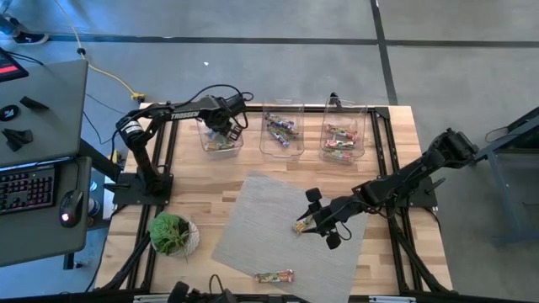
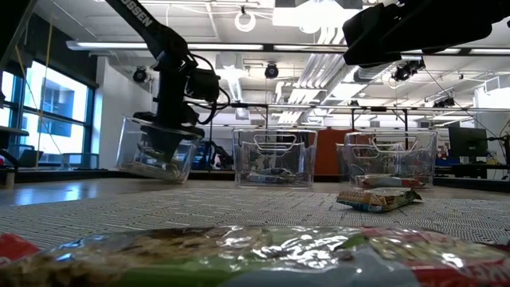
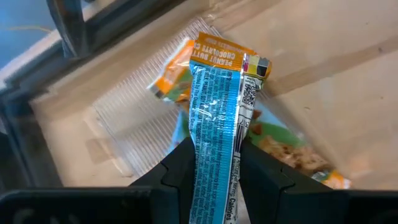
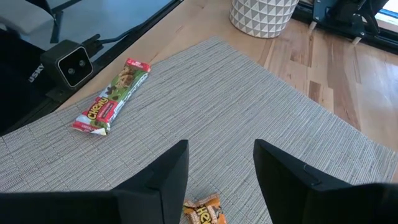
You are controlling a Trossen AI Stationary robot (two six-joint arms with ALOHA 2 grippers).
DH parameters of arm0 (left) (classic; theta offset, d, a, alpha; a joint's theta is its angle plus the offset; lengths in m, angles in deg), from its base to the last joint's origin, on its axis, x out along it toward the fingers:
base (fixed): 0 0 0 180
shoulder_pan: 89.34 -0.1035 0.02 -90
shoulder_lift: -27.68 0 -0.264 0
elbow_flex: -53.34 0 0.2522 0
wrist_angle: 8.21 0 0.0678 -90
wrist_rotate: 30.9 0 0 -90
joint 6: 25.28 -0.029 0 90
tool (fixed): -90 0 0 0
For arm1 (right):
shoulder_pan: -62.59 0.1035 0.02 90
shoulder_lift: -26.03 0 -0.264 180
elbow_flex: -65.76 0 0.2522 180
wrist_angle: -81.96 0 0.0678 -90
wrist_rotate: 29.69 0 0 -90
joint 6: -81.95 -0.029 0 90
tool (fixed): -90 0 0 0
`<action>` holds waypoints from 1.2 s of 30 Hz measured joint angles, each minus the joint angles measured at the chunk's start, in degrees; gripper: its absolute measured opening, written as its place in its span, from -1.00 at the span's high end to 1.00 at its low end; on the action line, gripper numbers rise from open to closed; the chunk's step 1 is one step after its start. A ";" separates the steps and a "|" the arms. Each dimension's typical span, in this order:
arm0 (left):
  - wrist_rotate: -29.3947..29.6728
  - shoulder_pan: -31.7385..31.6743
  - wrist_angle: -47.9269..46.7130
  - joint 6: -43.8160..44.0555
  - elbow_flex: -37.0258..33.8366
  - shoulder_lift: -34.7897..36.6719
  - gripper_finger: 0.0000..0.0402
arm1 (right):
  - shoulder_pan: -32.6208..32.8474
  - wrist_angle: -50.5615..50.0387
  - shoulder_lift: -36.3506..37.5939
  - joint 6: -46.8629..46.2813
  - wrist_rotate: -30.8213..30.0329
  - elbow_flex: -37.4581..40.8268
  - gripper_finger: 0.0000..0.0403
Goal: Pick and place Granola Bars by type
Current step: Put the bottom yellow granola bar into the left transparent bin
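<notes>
Left gripper [image 3: 214, 177], over left bin [image 1: 221, 143] at table's 11 o'clock, pinches blue-backed bar [image 3: 214, 118]. Risk: early release tips bar onto rim or outside. Right gripper [image 4: 221, 180], jaws part open, empty, above orange bar [image 1: 303, 225] on mat [image 1: 261, 210]. Risk: shallow approach skids wrapper. Red bar [image 1: 274, 275] at 6 o'clock.
</notes>
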 joint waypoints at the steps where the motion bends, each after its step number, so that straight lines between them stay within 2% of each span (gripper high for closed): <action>1: 0.33 0.02 0.01 -0.77 0.00 0.00 0.50 | 0.00 0.00 0.00 -0.01 0.00 0.00 0.18; 6: 0.90 0.02 0.24 -3.65 0.00 0.00 0.50 | 0.00 -0.01 0.00 0.00 0.00 -0.01 0.18; 15: 3.12 -0.02 1.61 -0.74 0.00 0.00 0.49 | 0.00 -0.01 0.00 0.00 -0.02 -0.02 0.18; 24: 1.03 0.02 1.70 -11.14 0.00 0.00 0.49 | -0.01 -0.01 0.00 0.00 0.00 -0.01 0.18; 36: 1.10 0.02 2.79 -14.46 0.00 0.00 0.49 | 0.00 -0.01 0.00 0.00 0.00 -0.01 0.18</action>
